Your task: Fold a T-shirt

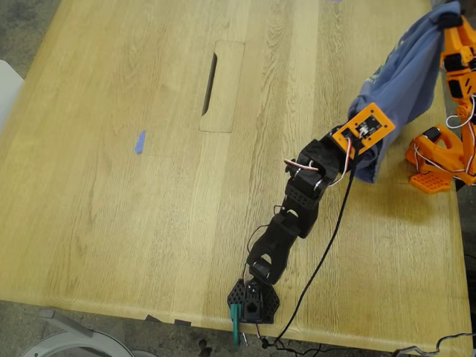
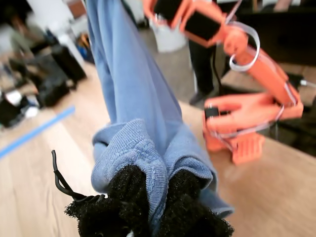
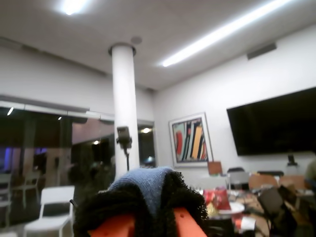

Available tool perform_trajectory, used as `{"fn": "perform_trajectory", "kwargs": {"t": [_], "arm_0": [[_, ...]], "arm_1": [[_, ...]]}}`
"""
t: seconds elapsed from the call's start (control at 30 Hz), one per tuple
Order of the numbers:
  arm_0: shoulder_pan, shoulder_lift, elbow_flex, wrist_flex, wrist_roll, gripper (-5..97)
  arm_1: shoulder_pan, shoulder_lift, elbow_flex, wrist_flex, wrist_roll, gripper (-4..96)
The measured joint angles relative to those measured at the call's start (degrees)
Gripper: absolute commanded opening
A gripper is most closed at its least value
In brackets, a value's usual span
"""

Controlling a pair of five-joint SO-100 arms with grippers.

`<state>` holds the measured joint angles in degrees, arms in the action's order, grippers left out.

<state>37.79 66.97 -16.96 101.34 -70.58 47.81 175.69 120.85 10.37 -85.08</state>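
Pale wooden table (image 1: 149, 223) with a long slot (image 1: 210, 74) cut in it and one small blue tape scrap (image 1: 139, 141) lying toward the exterior view's left. Room beyond, in the second wrist view: white column (image 3: 124, 108), one framed picture (image 3: 190, 140), one dark wall screen (image 3: 274, 123), ceiling light strips.

Two arms, one shirt. Shirt (image 1: 401, 82) lifted off the table at the exterior view's upper right, strung between both grippers. My first gripper (image 2: 157, 202), on the black arm, clenched on a bunched ribbed edge of the shirt. My second gripper (image 3: 150, 207), orange with dark pads, raised high, clamped on a fold of the shirt.
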Motion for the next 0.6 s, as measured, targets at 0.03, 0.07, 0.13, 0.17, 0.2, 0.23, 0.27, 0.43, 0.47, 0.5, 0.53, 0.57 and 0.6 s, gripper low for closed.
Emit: {"fn": "perform_trajectory", "kwargs": {"t": [0.03, 0.07, 0.13, 0.17, 0.2, 0.23, 0.27, 0.43, 0.47, 0.5, 0.53, 0.57, 0.6], "arm_0": [[-0.5, 0.1, 0.8, 1.2, -0.4, 0], [-1.0, 0.6, 2.5, 2.0, -0.6, 0], [-1.9, 2.5, 8.0, 2.7, -0.9, 0], [-2.3, 4.0, 11.4, 3.0, -1.0, 0], [-2.5, 6.2, 16.4, 3.0, -1.1, 0], [-2.6, 9.3, 22.4, 3.0, -1.3, 0], [-2.6, 13.0, 29.6, 3.0, -1.6, 0], [-3.3, 33.5, 64.8, 2.3, -2.8, 0], [-4.4, 36.4, 69.2, 1.1, -2.8, 0], [-5.6, 38.7, 72.5, -0.4, -2.7, 0], [-6.9, 40.6, 75.6, -2.4, -2.5, 0], [-8.3, 42.2, 78.6, -4.5, -2.3, 0], [-9.4, 43.6, 81.5, -6.9, -2.2, 0]], "arm_1": [[-0.8, 0.4, 1.1, 0.8, -0.3, 0.3], [-1.5, 1.0, 2.5, 1.2, -0.4, 0.3], [-2.8, 1.6, 5.4, 2.0, -0.4, 0.3], [-3.4, 2.1, 6.5, 2.2, -0.6, 0.3], [-3.8, 2.6, 7.6, 2.5, -0.8, 0.3], [-4.1, 2.9, 8.7, 2.7, -0.8, 0.3], [-4.6, 3.2, 9.3, 3.2, -0.8, 0.3], [-6.2, 4.6, 14.2, 6.7, -0.9, 0.3], [-6.6, 4.7, 15.2, 7.2, -0.9, 0.3], [-6.9, 4.7, 16.4, 7.4, -0.9, 0.3], [-7.5, 4.7, 18.2, 7.4, -0.9, 0.5], [-8.3, 4.2, 19.5, 7.3, -0.9, 0.5], [-9.1, 3.7, 21.1, 6.5, -0.9, 0.5]]}}
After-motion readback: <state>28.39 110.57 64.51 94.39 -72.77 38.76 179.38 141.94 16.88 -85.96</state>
